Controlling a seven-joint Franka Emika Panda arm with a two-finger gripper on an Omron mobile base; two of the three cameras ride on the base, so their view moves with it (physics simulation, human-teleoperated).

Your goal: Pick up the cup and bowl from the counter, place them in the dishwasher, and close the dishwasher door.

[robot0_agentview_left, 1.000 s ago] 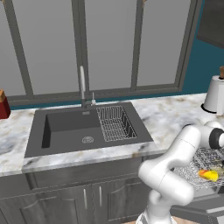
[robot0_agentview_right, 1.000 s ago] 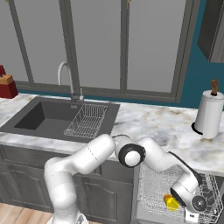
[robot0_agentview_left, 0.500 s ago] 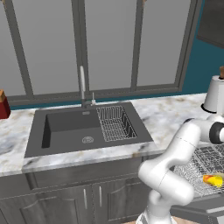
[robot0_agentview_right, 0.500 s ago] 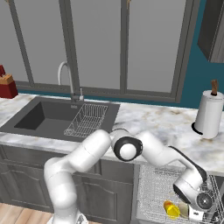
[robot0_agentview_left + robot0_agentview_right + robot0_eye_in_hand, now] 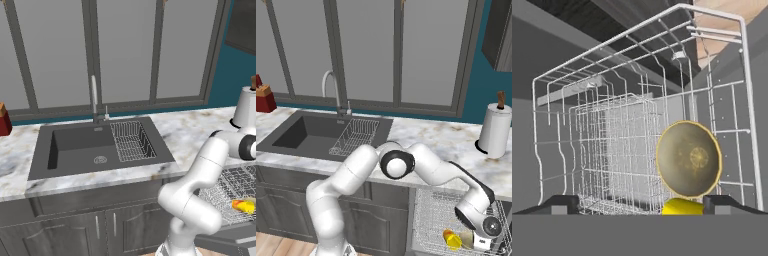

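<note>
Cup (image 5: 451, 239) beside bowl (image 5: 688, 159), both in dishwasher (image 5: 428, 210) rack.

I stood in a home kitchen. A marbled counter (image 5: 195, 131) ran across mid-frame with a dark sink (image 5: 80, 150), tap (image 5: 94, 97) and windows (image 5: 125, 50) above it. Grey cabinets (image 5: 75, 227) filled the lower left, a paper-towel roll (image 5: 495, 131) stood at right, and the dishwasher rack (image 5: 436, 220) sat lower right.

Cup (image 5: 683, 206) cut off by grey band; bowl (image 5: 468, 240) half hidden behind arm.
</note>
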